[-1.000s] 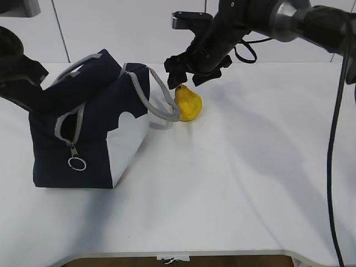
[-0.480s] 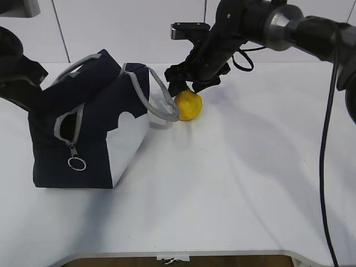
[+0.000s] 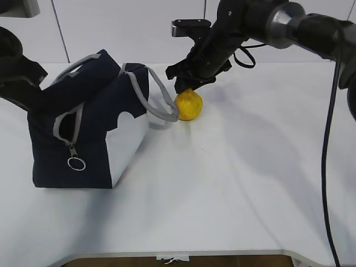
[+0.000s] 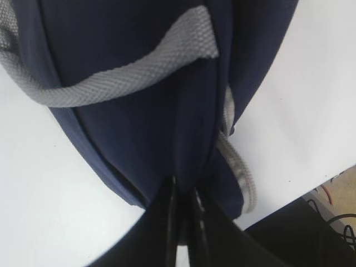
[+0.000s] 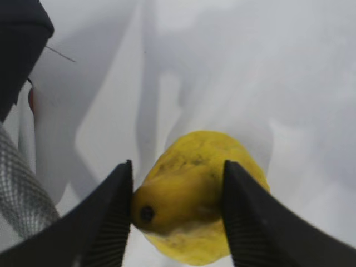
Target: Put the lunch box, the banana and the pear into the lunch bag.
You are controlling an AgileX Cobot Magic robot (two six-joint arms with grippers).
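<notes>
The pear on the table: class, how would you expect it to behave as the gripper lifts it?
The pear looks firm and lumpy, so it should probably keep its shape between the right gripper pads. Its rounded, tapering body could let it twist or slip, since the pads meet it near the narrow top. If released on the table, it would likely roll.

The lunch bag [image 3: 89, 125] is navy blue with a white corner panel, grey woven handles [image 3: 158, 97] and a grey zipper with a silver metal ring [image 3: 77, 163]. The pear [image 3: 189, 104] is orange-yellow with one small dark spot. The bench [image 3: 233, 183] is white. Both end effectors are black.
</notes>
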